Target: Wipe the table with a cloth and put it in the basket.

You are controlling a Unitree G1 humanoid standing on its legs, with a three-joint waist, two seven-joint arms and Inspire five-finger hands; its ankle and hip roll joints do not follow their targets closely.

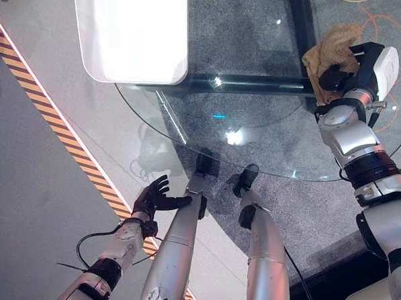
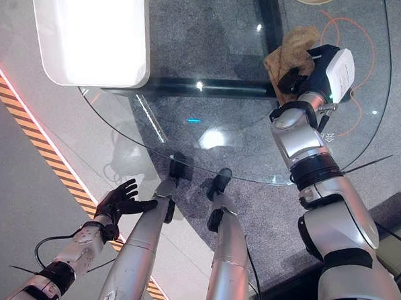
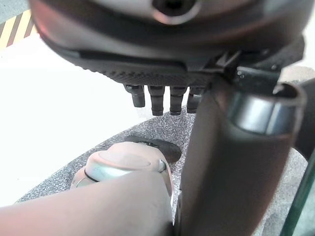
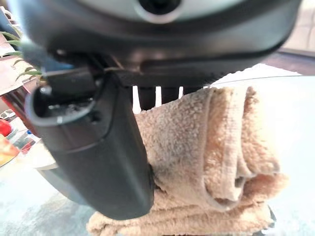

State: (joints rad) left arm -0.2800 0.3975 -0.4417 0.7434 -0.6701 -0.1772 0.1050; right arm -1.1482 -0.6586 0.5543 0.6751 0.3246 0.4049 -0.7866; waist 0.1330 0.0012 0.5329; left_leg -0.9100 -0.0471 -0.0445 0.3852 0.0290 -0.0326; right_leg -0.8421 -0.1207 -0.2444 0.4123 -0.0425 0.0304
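Left hand (image 1: 159, 199) hangs beside the table (image 1: 255, 136) rim, fingers spread, empty. Right hand (image 1: 340, 75), arm stretched over the table, presses thumb and fingers around the bunched cloth (image 1: 330, 50) held above the glass.

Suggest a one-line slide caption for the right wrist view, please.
Right hand holding the bunched tan cloth above the glass table, thumb alongside the cloth.

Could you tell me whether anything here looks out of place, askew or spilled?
Nothing stands out. The tan cloth is held bunched above the glass table in the right hand, as wiping would leave it; no spill shows. The left hand hangs open beside the table.
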